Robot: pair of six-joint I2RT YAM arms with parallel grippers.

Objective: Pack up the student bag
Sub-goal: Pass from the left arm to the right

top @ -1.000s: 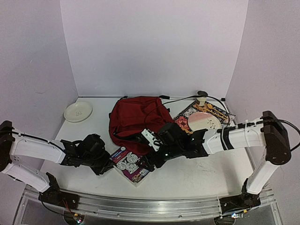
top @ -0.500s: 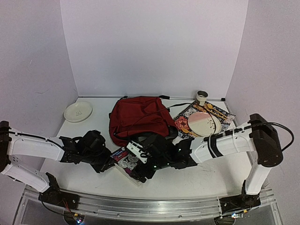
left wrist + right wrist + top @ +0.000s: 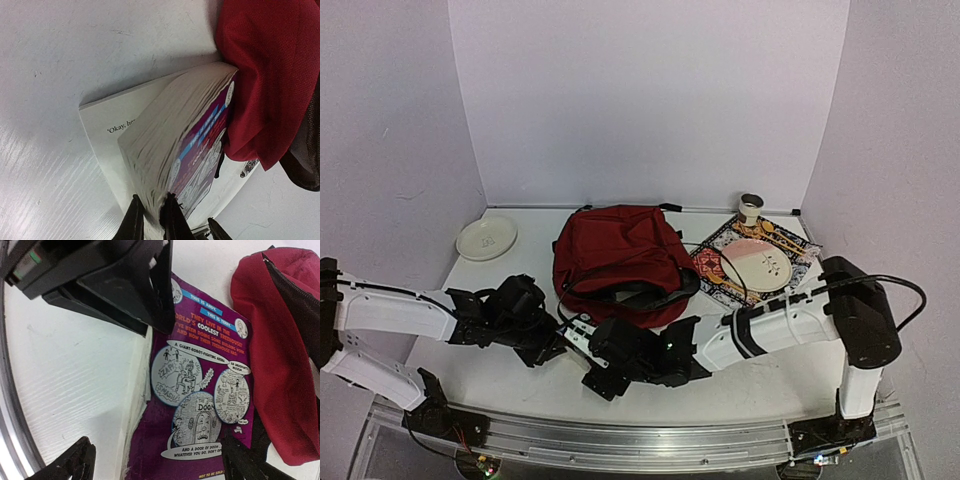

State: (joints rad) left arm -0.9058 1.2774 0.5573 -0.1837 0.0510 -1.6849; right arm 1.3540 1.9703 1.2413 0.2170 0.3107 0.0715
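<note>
Red fabric marked the backpack (image 3: 620,255) in your top view. It lay at the middle of the white table (image 3: 750,380), with a dark opening along its near edge. Your left gripper (image 3: 548,345) sat low just near-left of the bag, and your right gripper (image 3: 592,370) reached across from the right to a spot just beside it. From up there you could not judge either set of fingers. A pale plate (image 3: 487,238) stood far left, well apart from the bag. At far right a patterned mat (image 3: 708,262) carried a pink and white dish (image 3: 760,265), with a small cup (image 3: 751,207) behind it.

From your left wrist camera, the left gripper's fingers (image 3: 134,222) stood narrow, pinched on the near edge of a book (image 3: 165,135). Its thick block of pages and purple cover were tilted up off the table, while a printed page below lay flat. The book's far corner touched the red bag.

From your right wrist camera, the right gripper's fingers (image 3: 75,465) were spread wide and held nothing. One tip was over bare table and the other was near the bag's edge, with the book's cartoon cover between them. The left gripper's black body filled the upper left, at the cover's far edge. The bag lay along the right, touching the book.
</note>
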